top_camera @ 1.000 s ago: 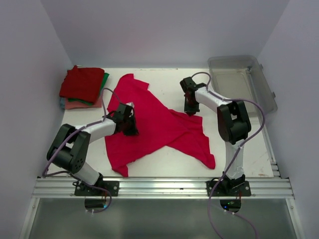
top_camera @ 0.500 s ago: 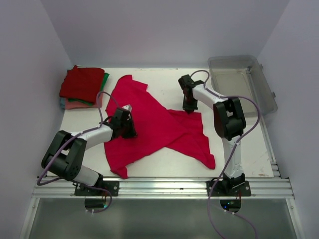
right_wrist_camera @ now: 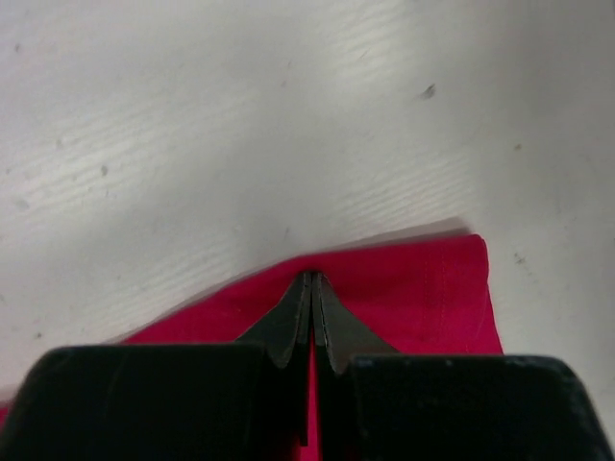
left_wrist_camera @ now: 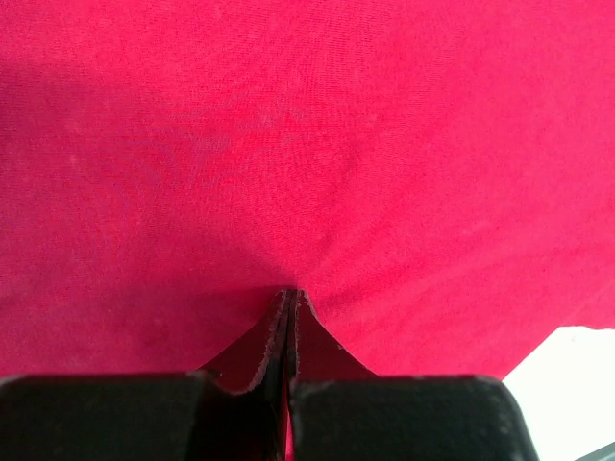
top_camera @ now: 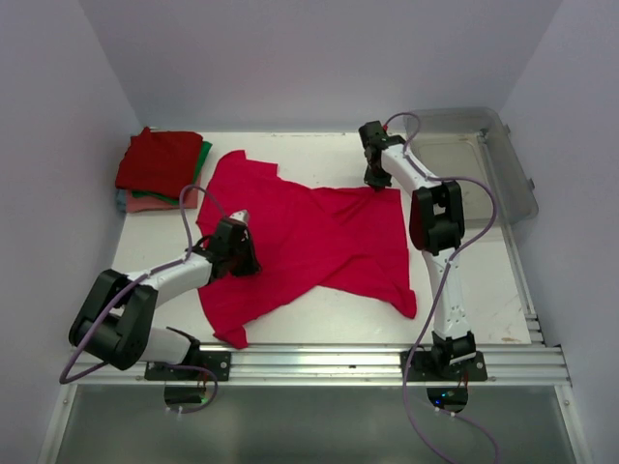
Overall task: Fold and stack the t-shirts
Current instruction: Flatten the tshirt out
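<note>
Both arms are clamped tight on the crimson-pink t-shirt (top_camera: 319, 237), left claw (top_camera: 244, 257) nipping a pucker mid-cloth, right claw (top_camera: 373, 184) gripping what looks like a hem corner far right, so the shirt lies stretched crosswise on the tabletop (top_camera: 319, 150) between them.

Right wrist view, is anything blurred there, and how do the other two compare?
Right wrist view: the pale tabletop beyond the crimson t-shirt smears into streaks. Left wrist view: cloth sharp, shadowed near the left gripper. Top view: crisp, soft even light.
</note>
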